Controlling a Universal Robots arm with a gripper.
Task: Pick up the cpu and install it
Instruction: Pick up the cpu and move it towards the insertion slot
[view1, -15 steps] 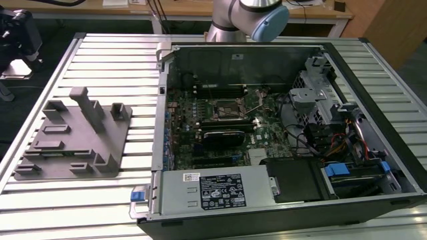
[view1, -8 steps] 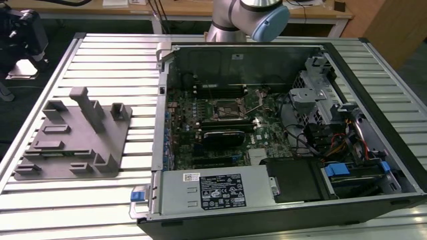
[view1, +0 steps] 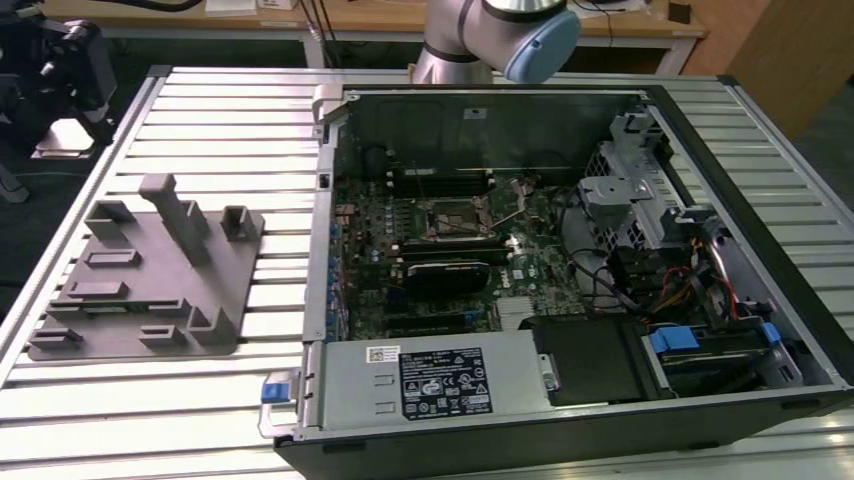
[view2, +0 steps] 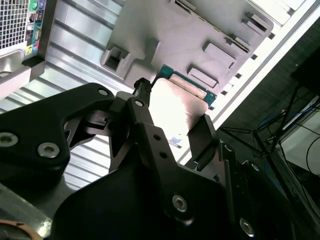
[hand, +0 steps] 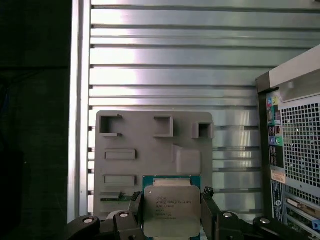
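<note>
In both wrist views the end effector (hand: 171, 220) (view2: 172, 114) has its two black fingers closed against opposite edges of the cpu (hand: 171, 207) (view2: 176, 105), whose silver top shows. Beyond it lies the grey fixture tray (hand: 150, 145), resting on the ribbed metal surface (hand: 175, 75). The open computer case (view1: 534, 120) stands just beside the tray
</note>
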